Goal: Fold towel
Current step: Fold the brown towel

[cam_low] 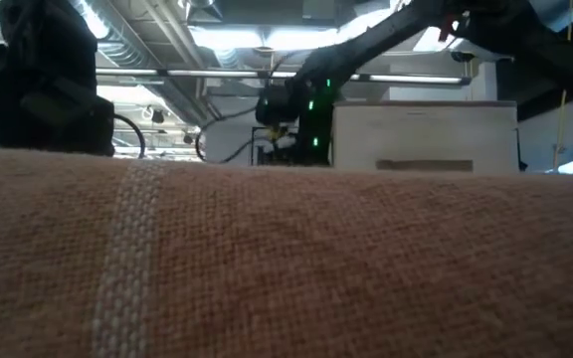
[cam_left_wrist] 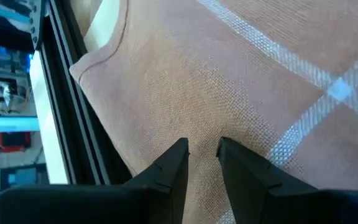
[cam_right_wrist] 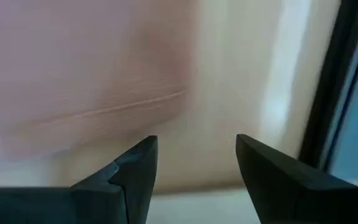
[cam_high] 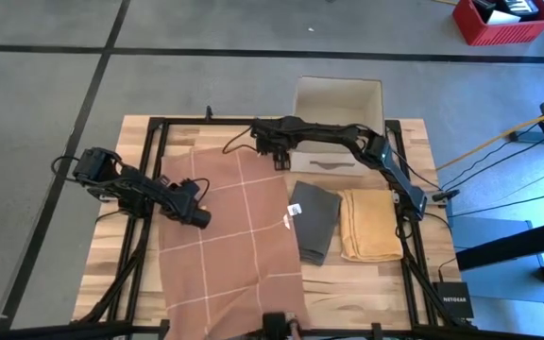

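Brown towel with pale grid lines spread flat across the centre-left of the wooden worktop, running from mid-frame down to the bottom edge of the high view. In the low view, filling the whole lower half of the frame, one pale stripe left of centre.

Left tool low over the towel's left part, left of centre in the high view. In the left wrist view, fingers set a narrow gap apart, a pinch of the towel held between them; towel edge and black frame rail at the left of that picture.

Right tool at upper centre in the high view, near the towel's top right corner; jaws wide apart and empty in the right wrist view, towel edge blurred beyond them.

Right of the brown towel: folded grey cloth, then folded tan cloth, side by side. White box at the worktop's top edge. Red crate on the floor, top right.
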Robot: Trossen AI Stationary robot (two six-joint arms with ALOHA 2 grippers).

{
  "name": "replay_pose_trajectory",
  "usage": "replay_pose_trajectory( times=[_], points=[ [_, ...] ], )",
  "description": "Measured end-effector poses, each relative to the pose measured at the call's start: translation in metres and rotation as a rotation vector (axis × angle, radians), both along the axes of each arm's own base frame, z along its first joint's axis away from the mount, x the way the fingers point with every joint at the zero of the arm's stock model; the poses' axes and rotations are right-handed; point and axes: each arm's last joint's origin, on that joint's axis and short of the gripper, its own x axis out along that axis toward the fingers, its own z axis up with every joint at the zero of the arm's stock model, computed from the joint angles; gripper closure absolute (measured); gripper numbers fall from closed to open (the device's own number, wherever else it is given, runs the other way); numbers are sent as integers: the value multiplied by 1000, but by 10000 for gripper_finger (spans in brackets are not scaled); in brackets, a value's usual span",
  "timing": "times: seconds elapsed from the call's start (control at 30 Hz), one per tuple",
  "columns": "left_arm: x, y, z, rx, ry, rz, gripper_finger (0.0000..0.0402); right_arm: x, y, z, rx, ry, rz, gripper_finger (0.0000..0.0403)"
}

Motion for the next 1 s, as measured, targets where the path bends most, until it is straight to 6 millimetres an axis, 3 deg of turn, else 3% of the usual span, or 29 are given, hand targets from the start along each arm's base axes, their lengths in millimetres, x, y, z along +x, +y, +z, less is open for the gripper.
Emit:
replay_pose_trajectory(
  times=[0.2,0.47,0.6,0.77,0.9,1.0],
  points=[
    [7,-6,26,-19,73,-36,313,-5,57,63,149,-96,-18,182],
    [9,-23,69,-57,-191,-164,313,4,162,95,177,-190,140,182],
    [17,-31,81,-131,-457,-276,313,5,204,75,203,-178,150,182],
    [48,-31,91,-158,-694,-474,313,-10,244,38,237,-103,101,182],
    [71,-9,93,-174,-725,-536,313,-30,265,5,251,-81,50,182],
    [81,18,100,-157,-710,-517,313,-46,279,3,275,-151,31,182]
  ],
)
